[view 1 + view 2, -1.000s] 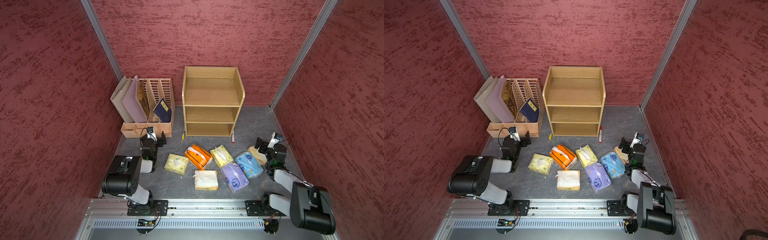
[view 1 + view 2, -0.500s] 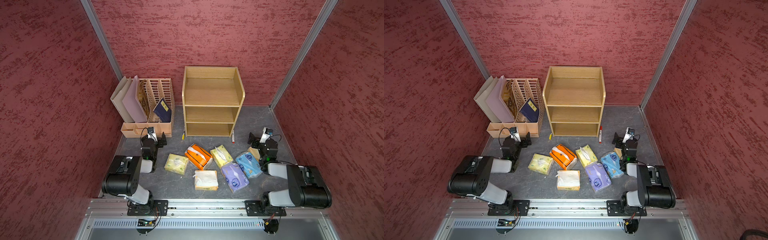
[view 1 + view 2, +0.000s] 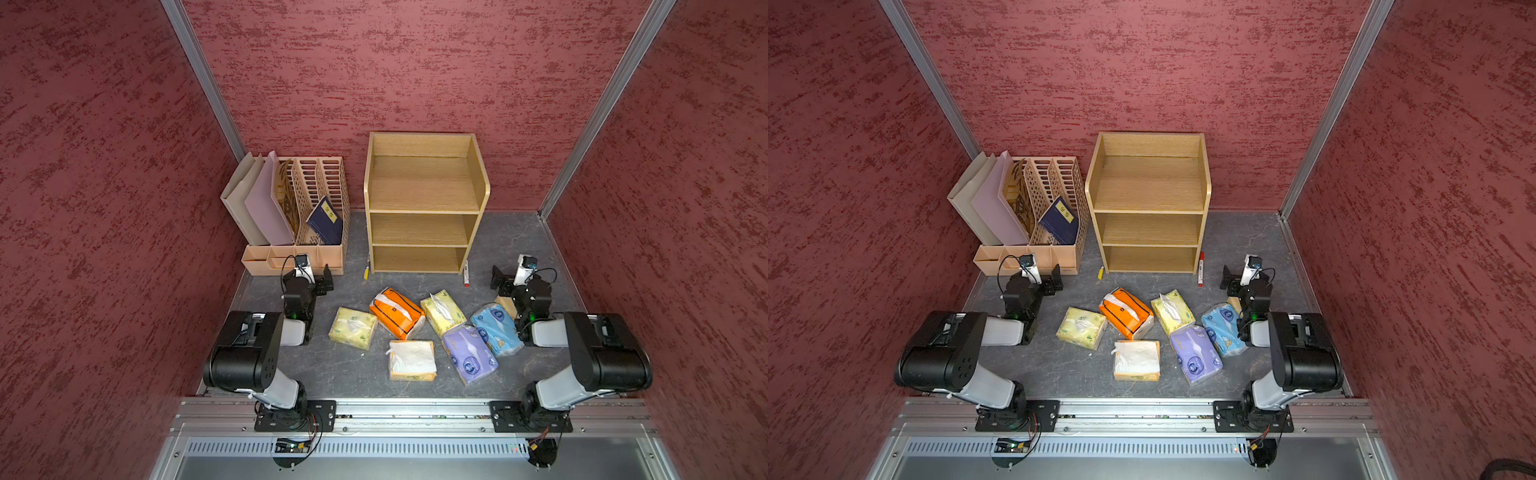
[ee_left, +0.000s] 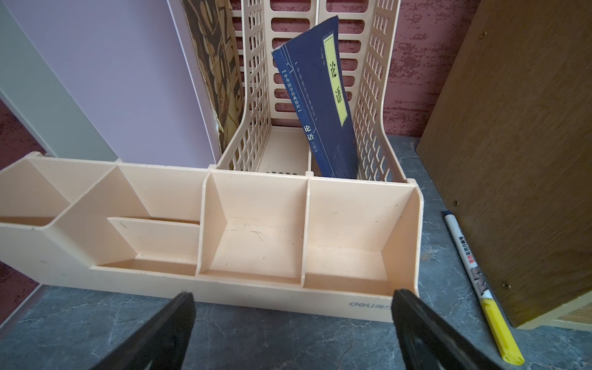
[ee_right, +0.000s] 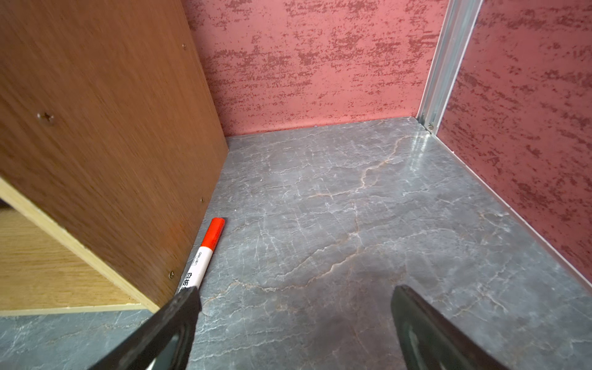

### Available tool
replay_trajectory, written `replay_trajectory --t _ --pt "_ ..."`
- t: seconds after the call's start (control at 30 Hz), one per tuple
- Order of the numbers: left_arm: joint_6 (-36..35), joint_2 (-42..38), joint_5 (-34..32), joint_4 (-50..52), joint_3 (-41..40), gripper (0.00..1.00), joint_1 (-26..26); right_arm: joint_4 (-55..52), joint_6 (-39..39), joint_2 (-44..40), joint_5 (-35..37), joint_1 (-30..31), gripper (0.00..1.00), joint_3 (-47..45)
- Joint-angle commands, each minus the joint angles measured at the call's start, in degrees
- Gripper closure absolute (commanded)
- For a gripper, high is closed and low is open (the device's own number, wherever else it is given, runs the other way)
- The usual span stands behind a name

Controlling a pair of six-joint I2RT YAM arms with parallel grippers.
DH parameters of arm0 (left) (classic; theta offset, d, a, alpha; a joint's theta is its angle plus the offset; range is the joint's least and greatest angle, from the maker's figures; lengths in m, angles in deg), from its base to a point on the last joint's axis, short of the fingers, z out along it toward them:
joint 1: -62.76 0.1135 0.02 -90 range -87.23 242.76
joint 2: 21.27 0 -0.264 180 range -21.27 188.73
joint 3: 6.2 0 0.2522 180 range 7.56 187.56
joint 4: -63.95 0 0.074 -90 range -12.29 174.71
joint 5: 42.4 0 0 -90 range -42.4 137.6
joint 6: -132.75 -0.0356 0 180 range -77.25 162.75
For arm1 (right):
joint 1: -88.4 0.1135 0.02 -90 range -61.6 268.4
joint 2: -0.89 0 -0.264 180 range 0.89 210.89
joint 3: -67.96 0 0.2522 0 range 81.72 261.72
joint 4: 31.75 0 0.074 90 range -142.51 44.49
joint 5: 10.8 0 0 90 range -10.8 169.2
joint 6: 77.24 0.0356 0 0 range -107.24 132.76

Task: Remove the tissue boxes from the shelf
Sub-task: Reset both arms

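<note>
At six o'clock of the shelf (image 3: 424, 187) lie the tissue boxes (image 3: 395, 313) (on the worktop (image 3: 511, 241)); left jaws and right jaws gape empty.

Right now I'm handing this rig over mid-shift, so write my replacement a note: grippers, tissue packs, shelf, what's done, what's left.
Left gripper: open, empty, facing the file organizer.
Right gripper: open, empty, beside the shelf.
All three shelf tiers are bare.
On the table in front of it: pale yellow pack, orange pack, second yellow pack, light blue pack, purple pack, tan pack; beige pack partly hidden by the right arm.
Done: seven packs off the shelf.
Left: nothing visible to remove; probably just park the arms.
</note>
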Motion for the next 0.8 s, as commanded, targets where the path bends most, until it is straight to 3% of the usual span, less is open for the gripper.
replay_trajectory --t 0.0,0.77 --pt "0.5 -0.2 0.3 -0.3 0.6 0.0 0.5 0.2 -0.8 -0.2 -1.6 0.4 0.02 0.4" --pt "0.6 -0.1 1.1 0.3 0.9 0.0 0.8 -0.4 -1.0 -0.2 -2.3 0.4 0.02 0.7"
